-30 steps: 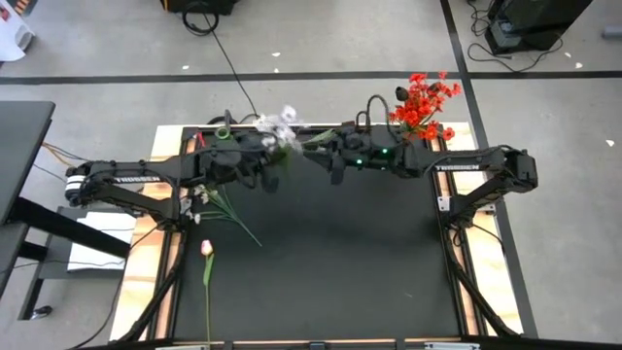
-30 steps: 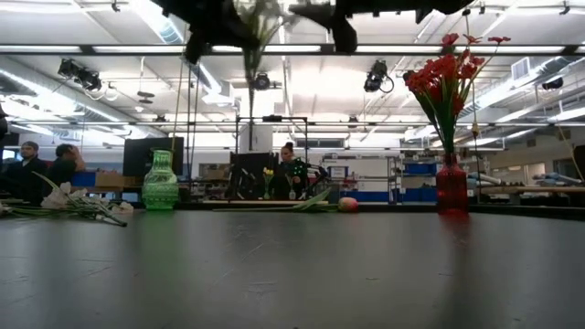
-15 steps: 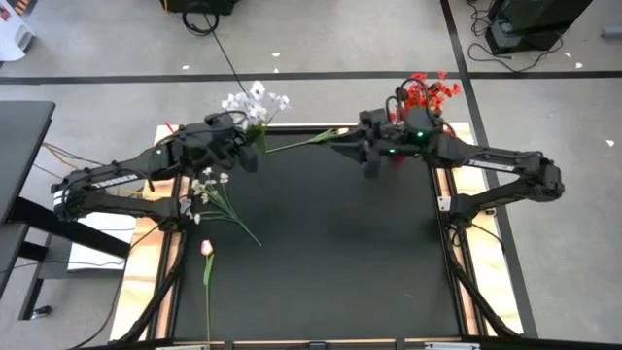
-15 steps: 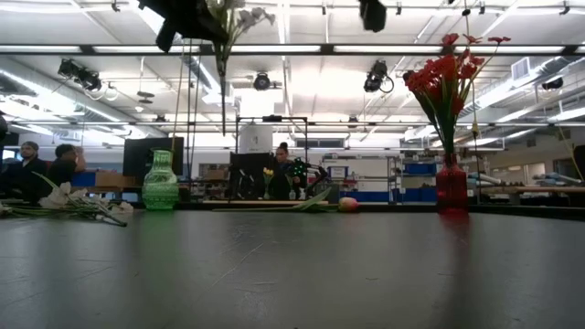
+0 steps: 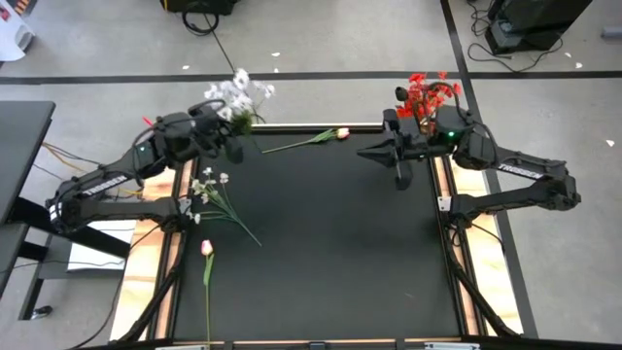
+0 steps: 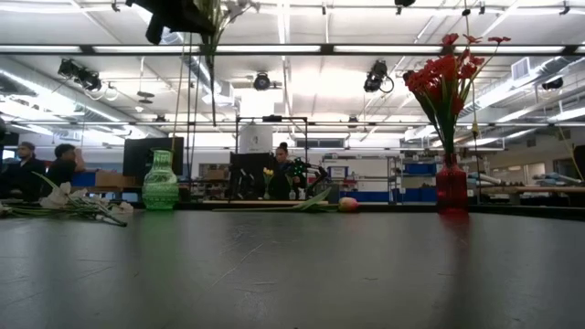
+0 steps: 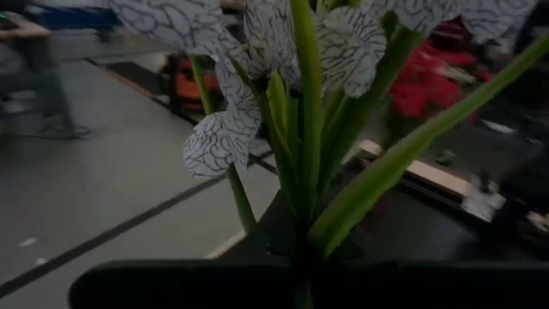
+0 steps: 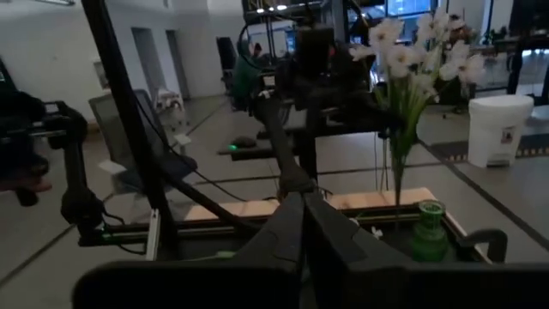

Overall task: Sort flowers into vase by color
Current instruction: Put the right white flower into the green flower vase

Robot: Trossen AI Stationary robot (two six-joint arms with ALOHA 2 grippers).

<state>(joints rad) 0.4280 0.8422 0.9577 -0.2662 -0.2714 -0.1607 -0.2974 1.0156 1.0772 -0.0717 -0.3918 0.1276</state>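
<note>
My left gripper is shut on a bunch of white flowers high above the table's far left corner. The bunch's green stems hang down to the right of a green vase. My right gripper is shut on nothing and hovers near the far right, beside a red vase full of red flowers. Flat on the table lie a pink bud flower, a white spray and another pink bud. My left gripper pinches the white bunch's stems just below the blooms, between its two fingers. The fingers lie roughly level, across the stems. The bunch stands upright and lifted clear, with blooms above the fingers and the stems' lower ends hanging free to the right of the green vase.
The black mat has free room in its middle and near half. Wooden side rails run along both edges. People sit in the room beyond the far edge.
My left gripper has carried the white bunch from the far middle toward the table's far left corner, keeping it upright. My right gripper has drawn back toward the right edge, next to the red vase, and has shut.
</note>
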